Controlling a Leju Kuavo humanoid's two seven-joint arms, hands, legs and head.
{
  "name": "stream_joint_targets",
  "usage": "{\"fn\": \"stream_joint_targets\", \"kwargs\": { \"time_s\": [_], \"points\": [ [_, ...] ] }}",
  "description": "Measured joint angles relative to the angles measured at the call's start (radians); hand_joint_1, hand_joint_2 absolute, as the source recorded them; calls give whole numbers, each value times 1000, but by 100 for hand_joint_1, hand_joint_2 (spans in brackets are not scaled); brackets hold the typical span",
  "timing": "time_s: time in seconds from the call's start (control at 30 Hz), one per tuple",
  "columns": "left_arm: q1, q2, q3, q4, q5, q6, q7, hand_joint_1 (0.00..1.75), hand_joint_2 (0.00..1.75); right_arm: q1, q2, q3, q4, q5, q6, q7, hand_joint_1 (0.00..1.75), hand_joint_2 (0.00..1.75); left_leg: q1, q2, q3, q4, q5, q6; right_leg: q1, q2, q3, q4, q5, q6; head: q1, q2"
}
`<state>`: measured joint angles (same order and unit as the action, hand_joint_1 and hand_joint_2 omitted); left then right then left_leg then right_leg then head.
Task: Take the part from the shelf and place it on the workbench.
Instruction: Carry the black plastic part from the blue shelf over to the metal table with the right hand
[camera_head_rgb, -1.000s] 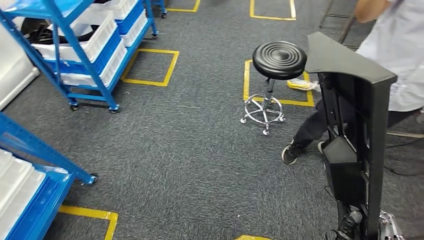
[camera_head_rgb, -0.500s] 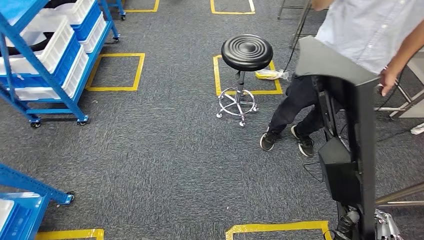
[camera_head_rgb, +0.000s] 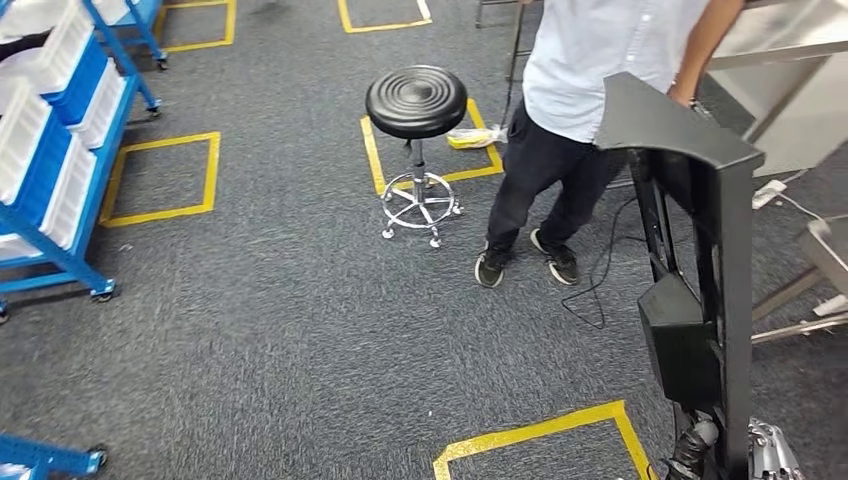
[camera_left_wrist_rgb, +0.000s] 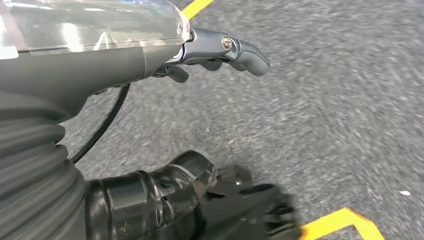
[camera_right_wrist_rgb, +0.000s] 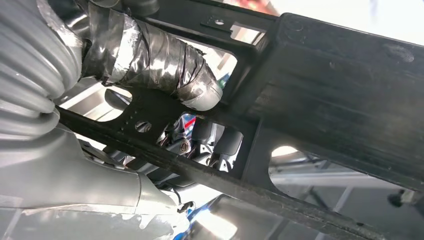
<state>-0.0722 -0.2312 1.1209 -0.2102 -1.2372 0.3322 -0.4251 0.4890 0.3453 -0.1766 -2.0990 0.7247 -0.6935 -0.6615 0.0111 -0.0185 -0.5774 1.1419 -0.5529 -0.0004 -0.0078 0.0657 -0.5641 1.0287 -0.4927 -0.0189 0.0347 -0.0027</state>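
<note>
A tall black part (camera_head_rgb: 715, 280) stands upright at the right side of the head view, carried above grey carpet (camera_head_rgb: 300, 320) marked with yellow tape squares (camera_head_rgb: 160, 178). The right robot hand (camera_head_rgb: 700, 455) grips the part near its lower end; in the right wrist view the taped thumb (camera_right_wrist_rgb: 160, 60) lies over a black crossbar of the part (camera_right_wrist_rgb: 330, 95) and darker fingers (camera_right_wrist_rgb: 210, 142) show through an opening in its frame, clamped around the bar. The left robot hand (camera_left_wrist_rgb: 220, 50) hangs over the carpet, holding nothing; its grey fingers reach out straight, though how far they are spread cannot be told from the blurred wrist picture.

Just behind the part stands a person in a pale shirt and dark trousers (camera_head_rgb: 570, 120), feet on the carpet beside a loose black cable (camera_head_rgb: 600, 270). A round black stool on a chrome wheeled base (camera_head_rgb: 416, 105) stands left of the person, on a taped square. Blue wheeled shelving with white bins (camera_head_rgb: 50, 150) lines the left edge. A pale counter (camera_head_rgb: 790, 90) shows at the upper right, beyond the part and apart from it.
</note>
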Motion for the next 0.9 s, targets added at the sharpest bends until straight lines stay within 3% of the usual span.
{"fn": "stream_joint_targets", "kwargs": {
  "time_s": [0.03, 0.1, 0.17, 0.23, 0.3, 0.37, 0.4, 0.43, 0.53, 0.6, 0.67, 0.73, 0.8, 0.83, 0.9],
  "points": [
    [0, 0, 0, 0, 0, 0, 0, 0, 175, 0, 0, 0, 0, 1, 0, 1, 175, 175, 2, -21, 23, -60, 23, 2, 0, 12, -3, 5, -2, 4, 0, 0],
    [-1, 0, 1, 0, -1, 1, 4, 0, 175, 1, 1, 0, 0, 4, 0, 3, 175, 175, 2, -50, 43, -112, 32, 8, 0, 32, -11, 11, 0, 16, 0, 0],
    [-3, 0, 2, 0, -3, 2, 12, 0, 175, 7, 1, 0, 0, 5, 0, 7, 175, 175, 1, -35, 45, -119, 36, 20, -3, 50, -19, 9, 4, 28, 0, 0],
    [-2, -1, 2, 0, -5, 2, 17, 0, 175, 12, 1, 0, 0, 4, 0, 8, 175, 175, 3, -12, 47, -129, 43, 35, -3, 25, -32, 35, -14, 38, 2, 0],
    [-1, -1, 2, 0, -8, 3, 17, 0, 175, 11, 1, 0, 2, 1, 0, 8, 175, 175, 2, 13, 47, -134, 46, 43, -2, -29, -77, 132, -73, 46, 4, 0],
    [1, -2, 2, 0, -7, 2, 13, 0, 175, 8, 1, 0, 7, -4, 0, 6, 175, 175, -1, 40, 45, -133, 45, 46, -4, -53, -130, 249, -123, 52, 4, 0],
    [1, -2, 2, 0, -6, 2, 10, 0, 175, 8, 1, 0, 10, -6, 0, 4, 175, 175, -2, 53, 45, -133, 44, 46, -6, -57, -139, 271, -124, 53, 4, 0],
    [1, -2, 2, 0, -6, 2, 6, 0, 175, 7, 1, 0, 13, -8, 0, 2, 175, 175, -3, 66, 46, -133, 43, 46, -6, -61, -128, 256, -105, 53, 4, 0],
    [-3, -2, 2, 0, -12, 1, 1, 0, 175, 6, 1, 0, 16, -9, 0, -2, 175, 175, -4, 89, 52, -132, 38, 43, -4, -85, -45, 105, -23, 45, 4, 0],
    [-3, -3, 2, 0, -13, 1, 0, 0, 175, 6, 1, 0, 16, -9, 0, -3, 175, 175, -4, 91, 53, -132, 38, 43, -3, -91, -29, 77, -10, 43, 4, 0],
    [-3, -4, 1, 0, -14, 1, -1, 0, 175, 3, 1, 0, 16, -9, 0, -4, 175, 175, -7, 97, 55, -131, 35, 39, 5, -125, -10, 36, -9, 35, 4, 0],
    [-4, -5, 1, 0, -16, 1, -1, 0, 175, 0, 2, 0, 17, -9, 0, -6, 175, 175, -11, 107, 62, -128, 25, 23, 9, -131, 8, -10, -3, 18, 4, 0],
    [-5, -5, 0, 0, -21, -1, 0, 0, 175, -1, 3, 0, 17, -8, 0, -6, 175, 175, -9, 76, 47, -78, -15, 7, 3, -96, 8, -21, 6, 4, 3, 0],
    [-4, -5, 0, 0, -24, -2, 2, 0, 175, -2, 3, 0, 18, -7, 0, -6, 175, 175, -6, 50, 23, -23, -47, 4, 2, -86, 7, -22, 8, 1, 3, 0],
    [-1, -5, -1, 0, -30, -3, 3, 0, 175, -3, 3, 0, 21, -6, 0, -5, 175, 175, -4, 30, -38, 105, -100, 1, 1, -62, 5, -21, 9, -1, 3, 0]
  ]
}}
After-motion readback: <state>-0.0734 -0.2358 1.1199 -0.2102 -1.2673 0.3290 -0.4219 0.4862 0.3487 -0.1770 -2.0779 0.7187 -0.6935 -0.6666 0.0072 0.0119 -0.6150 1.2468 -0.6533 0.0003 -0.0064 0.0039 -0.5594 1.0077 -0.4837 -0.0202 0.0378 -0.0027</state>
